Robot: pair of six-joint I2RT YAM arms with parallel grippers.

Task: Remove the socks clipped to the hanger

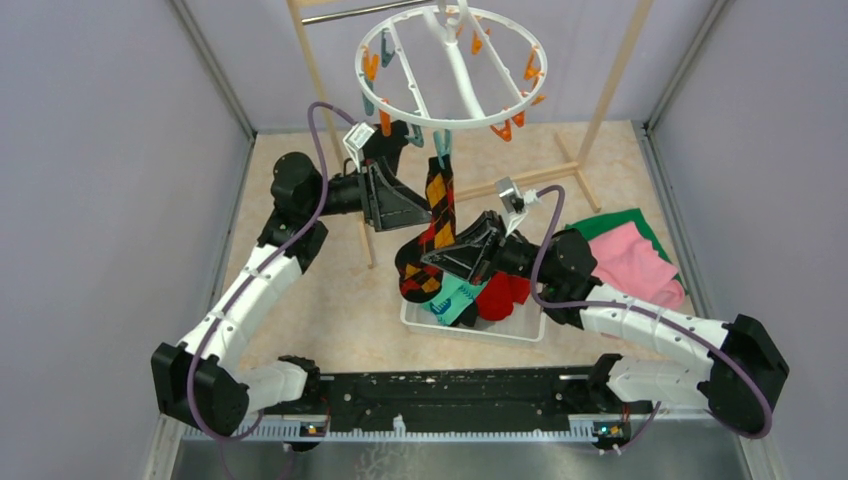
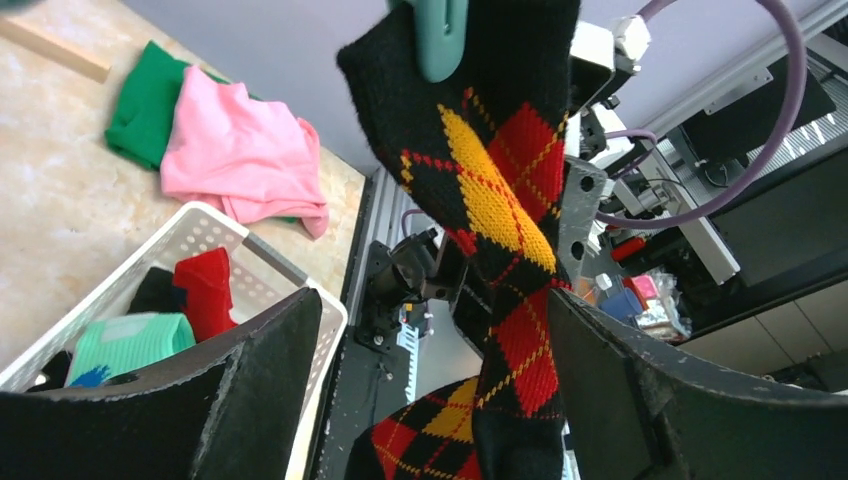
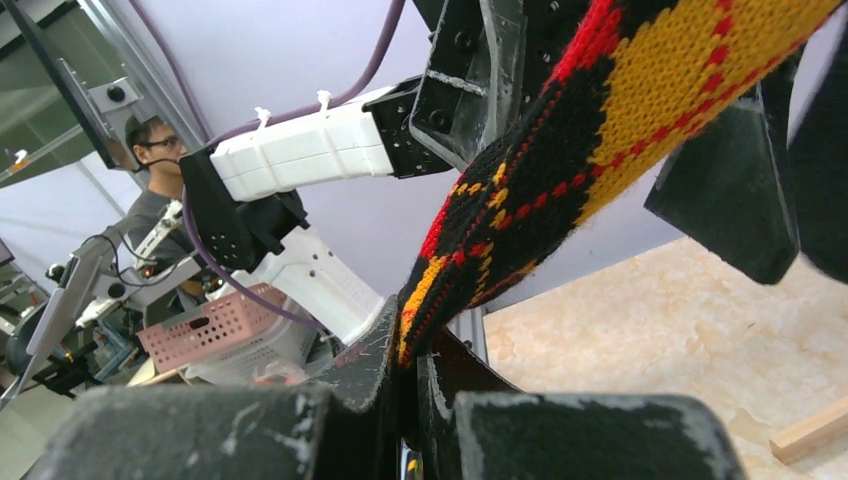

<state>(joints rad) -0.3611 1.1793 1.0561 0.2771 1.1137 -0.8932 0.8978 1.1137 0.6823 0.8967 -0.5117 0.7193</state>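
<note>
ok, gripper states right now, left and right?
Left gripper: open, straddling the argyle sock, not gripping.
Right gripper: closed on the argyle sock.

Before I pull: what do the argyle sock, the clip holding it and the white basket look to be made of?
The argyle sock: knitted yarn, matte and fuzzy; the stitch rows show. The teal clip: likely hard plastic, smooth with a dull sheen. The white basket: apparently moulded plastic, with a lattice wall and a smooth rim.
</note>
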